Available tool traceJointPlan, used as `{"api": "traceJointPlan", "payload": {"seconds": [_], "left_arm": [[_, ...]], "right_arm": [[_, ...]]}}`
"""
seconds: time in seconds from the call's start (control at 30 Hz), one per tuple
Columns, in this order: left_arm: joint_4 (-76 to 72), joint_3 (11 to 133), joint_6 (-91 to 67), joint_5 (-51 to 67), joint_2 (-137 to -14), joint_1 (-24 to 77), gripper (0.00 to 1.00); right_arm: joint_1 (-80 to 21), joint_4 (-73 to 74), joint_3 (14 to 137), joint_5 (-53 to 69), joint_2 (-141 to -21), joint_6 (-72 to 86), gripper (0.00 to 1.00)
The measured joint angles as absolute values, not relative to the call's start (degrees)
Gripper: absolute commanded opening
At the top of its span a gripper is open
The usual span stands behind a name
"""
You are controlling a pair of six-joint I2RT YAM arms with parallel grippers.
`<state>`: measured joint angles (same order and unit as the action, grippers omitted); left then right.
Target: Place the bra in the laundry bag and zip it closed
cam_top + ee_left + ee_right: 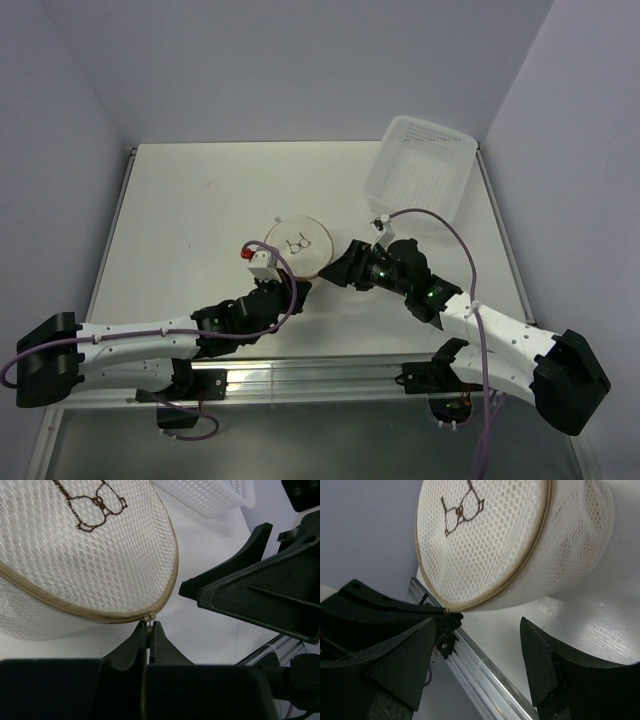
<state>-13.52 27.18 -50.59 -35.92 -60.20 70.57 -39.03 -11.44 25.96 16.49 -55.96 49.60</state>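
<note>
While the left gripper clamped the zipper pull, the laundry bag sat on the table between both arms.
The right gripper stood spread wide just beside the bag, grasping nothing.

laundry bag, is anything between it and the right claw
Nothing visible: the open right claw faces the laundry bag across the table. The left claw, off to one side, is shut on the zipper pull.
</note>
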Motion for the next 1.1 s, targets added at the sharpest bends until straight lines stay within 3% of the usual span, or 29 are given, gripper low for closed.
{"api": "traceJointPlan", "payload": {"seconds": [0.07,0.4,0.43,0.47,0.53,0.63,0.93,1.1], "left_arm": [[-14.3,27.3,-50.7,-36.1,-60.5,71.0,0.0],[-16.4,27.3,-50.7,-36.1,-60.5,71.3,0.0],[-16.4,27.3,-50.7,-36.1,-60.5,71.3,0.0],[-16.5,27.3,-50.7,-36.1,-60.5,71.3,0.0],[-16.4,27.3,-50.7,-36.1,-60.5,71.4,0.0],[-16.0,27.3,-50.4,-35.9,-60.5,71.4,0.0],[-8.0,25.6,-49.3,-38.5,-51.5,71.4,0.0],[1.6,23.5,-52.0,-42.4,-40.0,71.3,0.0]], "right_arm": [[-39.0,-12.3,26.0,15.6,-56.4,50.5,0.66],[-39.0,-15.7,28.1,13.2,-62.6,53.1,0.45],[-39.0,-16.1,28.2,13.2,-63.1,53.1,0.4],[-39.0,-16.3,28.2,13.1,-63.4,53.3,0.23],[-39.0,-16.6,28.3,13.1,-63.6,53.7,0.09],[-39.0,-17.0,29.6,13.2,-64.6,54.0,0.0],[-31.0,-19.5,33.8,24.7,-73.4,51.1,0.0],[-29.7,-13.2,44.5,27.4,-80.1,44.2,0.0]]}}
